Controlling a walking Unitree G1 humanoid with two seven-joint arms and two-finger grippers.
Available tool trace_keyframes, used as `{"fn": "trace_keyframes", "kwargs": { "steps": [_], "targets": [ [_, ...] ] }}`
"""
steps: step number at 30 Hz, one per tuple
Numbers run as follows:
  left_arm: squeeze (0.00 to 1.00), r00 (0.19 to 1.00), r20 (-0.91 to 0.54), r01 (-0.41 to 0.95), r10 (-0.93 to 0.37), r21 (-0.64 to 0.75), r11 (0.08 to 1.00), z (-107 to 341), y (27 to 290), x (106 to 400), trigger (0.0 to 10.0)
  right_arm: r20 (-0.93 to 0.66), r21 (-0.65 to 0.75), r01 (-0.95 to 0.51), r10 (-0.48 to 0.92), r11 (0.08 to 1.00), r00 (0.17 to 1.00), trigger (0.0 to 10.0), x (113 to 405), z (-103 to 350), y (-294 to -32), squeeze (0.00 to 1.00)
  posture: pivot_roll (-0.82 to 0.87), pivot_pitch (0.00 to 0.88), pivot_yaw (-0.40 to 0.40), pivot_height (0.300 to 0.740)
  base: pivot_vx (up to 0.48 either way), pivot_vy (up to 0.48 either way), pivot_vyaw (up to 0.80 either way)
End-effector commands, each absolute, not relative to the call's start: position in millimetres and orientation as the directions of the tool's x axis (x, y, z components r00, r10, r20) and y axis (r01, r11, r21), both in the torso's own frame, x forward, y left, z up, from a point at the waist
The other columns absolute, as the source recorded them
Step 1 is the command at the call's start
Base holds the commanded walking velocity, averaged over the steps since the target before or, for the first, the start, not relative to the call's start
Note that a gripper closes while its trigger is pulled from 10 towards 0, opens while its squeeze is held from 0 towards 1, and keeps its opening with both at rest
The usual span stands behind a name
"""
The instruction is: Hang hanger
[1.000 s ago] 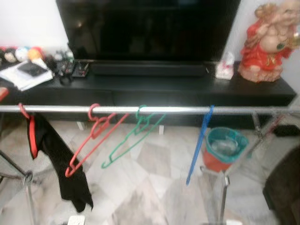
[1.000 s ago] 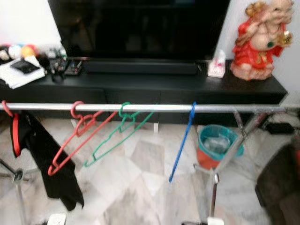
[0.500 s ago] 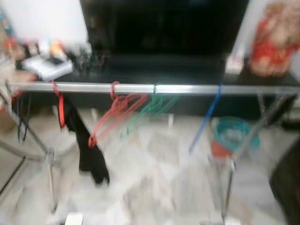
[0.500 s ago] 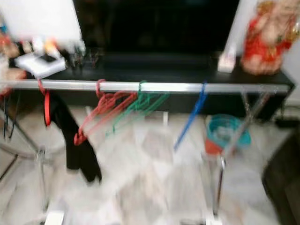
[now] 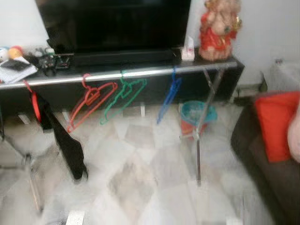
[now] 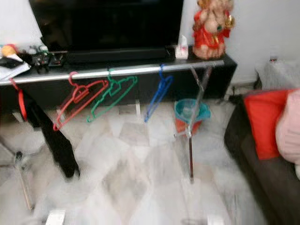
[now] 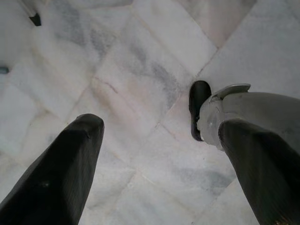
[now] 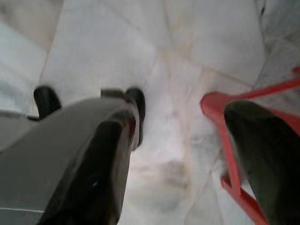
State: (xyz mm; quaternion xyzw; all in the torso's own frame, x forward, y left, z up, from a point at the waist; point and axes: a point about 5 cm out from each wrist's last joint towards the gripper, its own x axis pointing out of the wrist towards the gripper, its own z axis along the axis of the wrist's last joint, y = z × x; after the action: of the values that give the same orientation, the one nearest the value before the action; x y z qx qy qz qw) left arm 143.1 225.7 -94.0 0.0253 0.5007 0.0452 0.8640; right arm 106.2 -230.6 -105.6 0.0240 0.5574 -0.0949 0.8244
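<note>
Red hanger (image 8: pixel 229 154) lies against one finger of the spread right gripper (image 8: pixel 187 154), low over marble floor (image 8: pixel 178 61). Rail (image 5: pixel 117 75) now sits farther off, upper left, so the robot must approach again; left gripper (image 7: pixel 164 164) is wide, empty.

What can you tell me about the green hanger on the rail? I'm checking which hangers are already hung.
The green hanger looks like thin plastic, an open triangular frame with a hook on top. Its hook is over the silver rail, and the frame hangs tilted, its lower end slanting down toward the robot's left. It hangs empty, between the red hanger and the blue hanger, close beside the red one; the blur hides whether they touch.
</note>
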Motion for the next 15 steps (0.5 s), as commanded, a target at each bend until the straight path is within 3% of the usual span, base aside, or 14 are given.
{"fn": "trace_keyframes", "kwargs": {
  "steps": [1, 15],
  "targets": [
    [0.0, 0.486, -0.865, -0.045, 0.123, 0.116, 0.992, -93.2, 234.2, 139.8, 10.0, -0.92, -0.055, 0.183, -0.121, 0.982, 0.373, 10.0, 111.0, -105.1, -227.2, 0.0, 0.05, 0.0, 0.01, 0.74, -0.3, 0.0, 0.0],
    [0.0, 0.483, -0.867, -0.044, 0.122, 0.116, 0.992, -94.0, 232.1, 139.2, 10.0, -0.92, -0.053, 0.185, -0.12, 0.981, 0.372, 10.0, 111.0, -105.1, -227.1, 0.0, 0.05, 0.0, 0.011, 0.74, -0.3, 0.0, 0.0]
  ]
}}
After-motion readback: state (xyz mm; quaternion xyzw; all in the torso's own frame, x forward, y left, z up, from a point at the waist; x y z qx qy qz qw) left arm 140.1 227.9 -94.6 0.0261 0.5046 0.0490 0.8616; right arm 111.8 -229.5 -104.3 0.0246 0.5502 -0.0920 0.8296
